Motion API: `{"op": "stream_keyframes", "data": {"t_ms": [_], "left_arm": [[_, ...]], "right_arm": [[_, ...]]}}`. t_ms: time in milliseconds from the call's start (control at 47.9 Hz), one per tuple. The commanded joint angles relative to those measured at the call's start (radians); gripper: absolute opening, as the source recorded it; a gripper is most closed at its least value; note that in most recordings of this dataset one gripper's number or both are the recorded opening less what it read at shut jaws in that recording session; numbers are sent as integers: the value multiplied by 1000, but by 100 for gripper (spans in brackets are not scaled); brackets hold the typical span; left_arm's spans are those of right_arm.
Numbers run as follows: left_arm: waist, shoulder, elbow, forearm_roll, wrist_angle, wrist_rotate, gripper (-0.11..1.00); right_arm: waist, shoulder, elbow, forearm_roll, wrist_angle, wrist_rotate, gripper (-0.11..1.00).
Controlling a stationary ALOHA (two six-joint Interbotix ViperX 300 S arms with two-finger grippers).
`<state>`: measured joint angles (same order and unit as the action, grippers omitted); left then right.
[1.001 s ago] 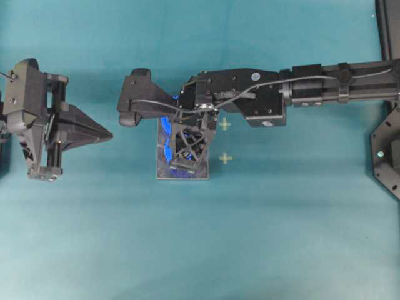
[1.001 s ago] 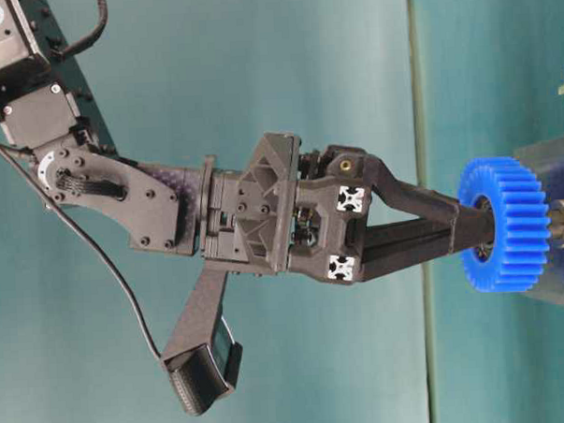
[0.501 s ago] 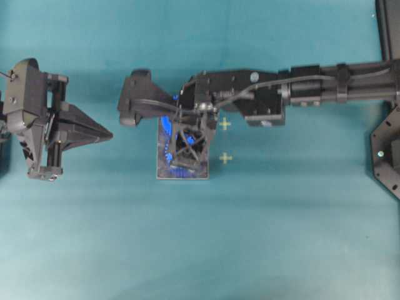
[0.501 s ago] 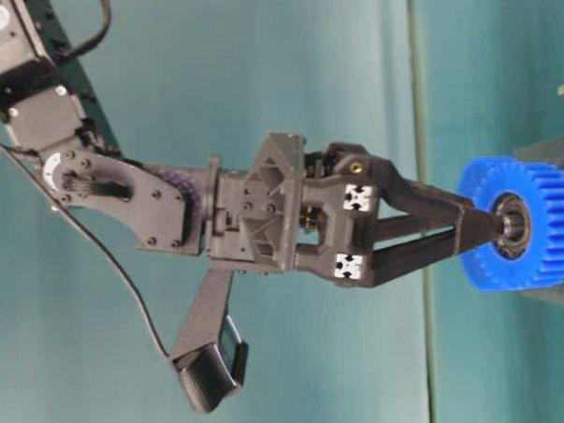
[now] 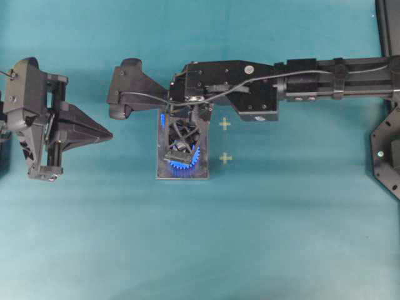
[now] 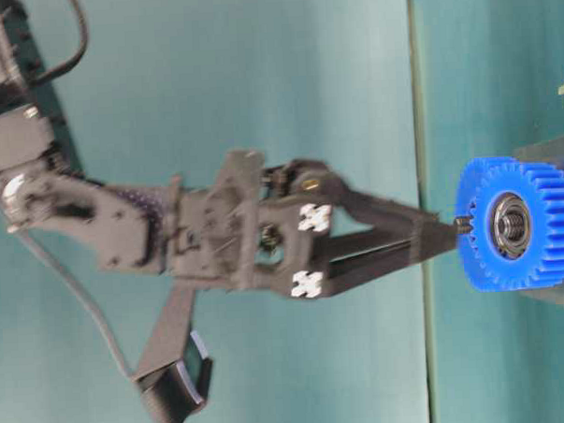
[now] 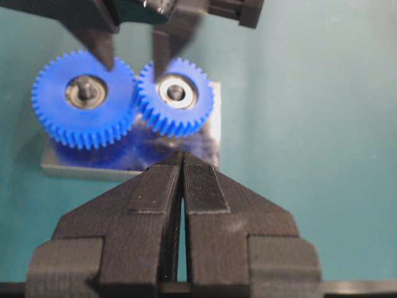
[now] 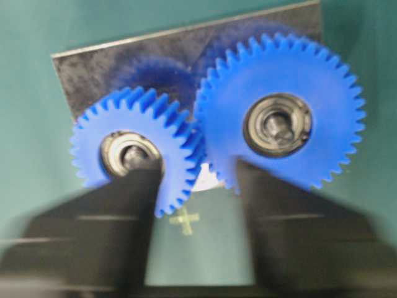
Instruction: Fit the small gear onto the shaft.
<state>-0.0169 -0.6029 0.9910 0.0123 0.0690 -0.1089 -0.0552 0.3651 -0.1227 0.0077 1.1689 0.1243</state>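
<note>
Small gear seated on its shaft, meshed beside the larger gear

On the teal table (image 5: 281, 237), the grey plate (image 7: 211, 133) carries the larger gear (image 7: 84, 99) and the small gear (image 7: 175, 96) on the shaft (image 7: 176, 93). Right gripper (image 8: 198, 186) fingers gape, empty; left gripper (image 7: 182, 162) fingers are pressed together.

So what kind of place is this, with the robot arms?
Probably a robot test bench in a lab: a plain teal table marked with small crosses, two black robot arms, and a grey metal plate carrying two bright-blue plastic gears for practice.
</note>
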Motion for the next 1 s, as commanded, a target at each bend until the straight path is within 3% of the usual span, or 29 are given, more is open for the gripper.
{"op": "stream_keyframes", "data": {"t_ms": [0, 104, 229, 501, 772, 876, 980], "left_arm": [[0, -3, -9, 3, -9, -3, 0], [0, -3, -9, 2, -9, -3, 0], [-2, -3, -8, 2, -9, -5, 0], [-2, -6, -8, 2, -9, -5, 0], [-2, -8, -6, 2, -9, -5, 0], [0, -8, -5, 2, -9, -5, 0], [-2, -8, -6, 2, -9, -5, 0]], "right_arm": [[5, -5, -21, -2, 8, 0, 24], [6, 14, -21, -3, 8, 2, 7], [5, 32, -20, -3, 9, 3, 0], [8, 26, 17, 8, 35, 25, -1], [92, -80, 189, 61, 35, 101, -1], [109, -147, 219, 52, 17, 150, -1], [86, -195, 196, 12, -23, 193, -1]]}}
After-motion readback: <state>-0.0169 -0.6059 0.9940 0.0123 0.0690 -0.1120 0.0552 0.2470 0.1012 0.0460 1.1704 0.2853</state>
